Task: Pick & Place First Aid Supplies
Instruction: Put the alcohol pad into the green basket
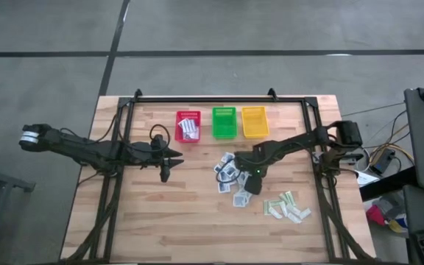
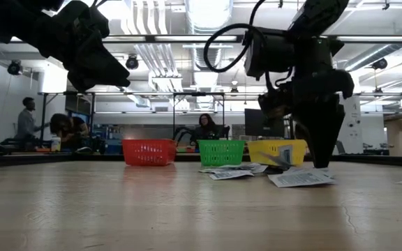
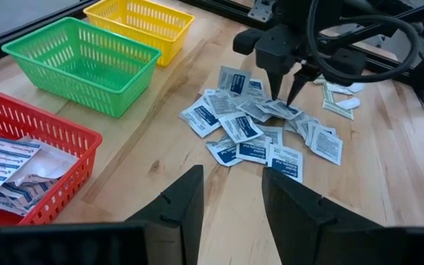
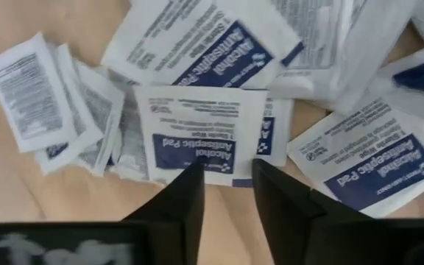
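A pile of small square white-blue packets (image 1: 229, 175), marked as alcohol pads, lies flat on the wooden table (image 1: 160, 221) right of centre. Pale green-beige strips (image 1: 287, 206) lie nearer the front right. The red basket (image 1: 188, 126) holds oblong white packets with blue stripes (image 3: 6, 165). My right gripper (image 3: 284, 99) points down at the pile. Its fingers stand apart on either side of the near edge of one square packet (image 4: 201, 132). My left gripper (image 3: 230, 199) hangs open above bare table left of the pile, with nothing between its fingers. My right gripper comes at the pile from above, its fingertips (image 4: 186, 188) down at the near edge of the top square packet (image 4: 219, 173), which lies flat on other packets. Whether the tips touch it, I cannot tell.
A green basket (image 1: 224, 122) and a yellow basket (image 1: 255, 121) stand beside the red one along the far side. A dark frame (image 1: 219, 98) runs around the table's edges. Bare wood lies at the front left. People sit in the room beyond the table.
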`<state>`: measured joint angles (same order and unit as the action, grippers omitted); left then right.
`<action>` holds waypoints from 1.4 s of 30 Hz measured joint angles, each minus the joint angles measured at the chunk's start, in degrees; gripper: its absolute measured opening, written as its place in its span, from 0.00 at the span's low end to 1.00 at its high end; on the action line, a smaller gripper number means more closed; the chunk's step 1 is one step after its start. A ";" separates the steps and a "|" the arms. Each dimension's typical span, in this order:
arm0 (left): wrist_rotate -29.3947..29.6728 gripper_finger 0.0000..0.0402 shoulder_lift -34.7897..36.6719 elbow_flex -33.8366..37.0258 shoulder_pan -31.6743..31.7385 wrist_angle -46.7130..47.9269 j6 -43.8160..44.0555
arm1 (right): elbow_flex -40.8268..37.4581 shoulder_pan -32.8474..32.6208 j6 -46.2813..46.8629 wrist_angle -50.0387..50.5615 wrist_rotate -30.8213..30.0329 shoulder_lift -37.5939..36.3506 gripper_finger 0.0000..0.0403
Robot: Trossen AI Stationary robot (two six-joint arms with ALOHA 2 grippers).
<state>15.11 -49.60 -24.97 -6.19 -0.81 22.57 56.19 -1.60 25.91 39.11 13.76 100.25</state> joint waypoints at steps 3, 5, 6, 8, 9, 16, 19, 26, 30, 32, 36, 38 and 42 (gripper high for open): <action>-0.02 0.33 0.00 0.00 -0.01 -0.01 -0.17 | 0.06 -0.01 0.64 0.44 0.07 -1.62 0.37; -0.01 0.33 0.00 0.00 0.00 0.00 -0.20 | 0.08 0.05 0.70 1.43 0.21 -2.20 0.40; 0.00 0.33 0.00 0.00 0.01 0.01 -0.20 | 0.06 0.03 0.76 1.74 0.40 -2.29 0.42; 0.00 0.33 0.00 0.00 0.00 0.01 -0.22 | 0.05 -0.08 1.27 2.26 1.71 -2.58 0.44; -0.01 0.33 0.00 0.00 0.00 0.01 -0.22 | 0.07 -0.21 1.78 2.30 2.30 -2.75 0.45; 0.00 0.33 0.00 0.00 0.00 0.03 -0.30 | -0.62 -1.52 1.91 1.10 1.24 -0.44 0.46; 0.00 0.33 0.00 0.00 0.00 0.08 -0.33 | -1.30 -1.40 2.40 -0.08 1.52 0.22 0.46; 0.00 0.33 -0.07 0.02 0.01 -0.05 -0.35 | -1.63 -1.41 2.28 -0.78 1.34 -0.17 0.47; 0.00 0.33 -0.09 0.02 -0.01 -0.05 -0.33 | -1.73 -1.19 2.49 -0.87 1.22 -0.85 0.47; 0.00 0.33 -0.09 0.02 -0.01 -0.05 -0.33 | -1.56 -1.03 2.54 -0.85 1.03 -0.96 0.47; 0.00 0.33 -0.09 0.02 0.00 -0.05 -0.32 | -1.48 -0.44 3.80 -1.01 0.23 -1.42 0.47; 0.00 0.33 -0.09 0.02 -0.01 -0.05 -0.31 | -1.48 -0.34 3.99 -0.67 -0.66 -1.67 0.47; 0.00 0.33 -0.09 0.02 0.01 -0.05 -0.29 | -1.45 0.10 5.33 -0.48 -0.88 -2.30 0.47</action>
<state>15.11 -49.69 -24.95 -6.18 -0.86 22.28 54.74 -1.49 31.24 38.63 12.88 97.94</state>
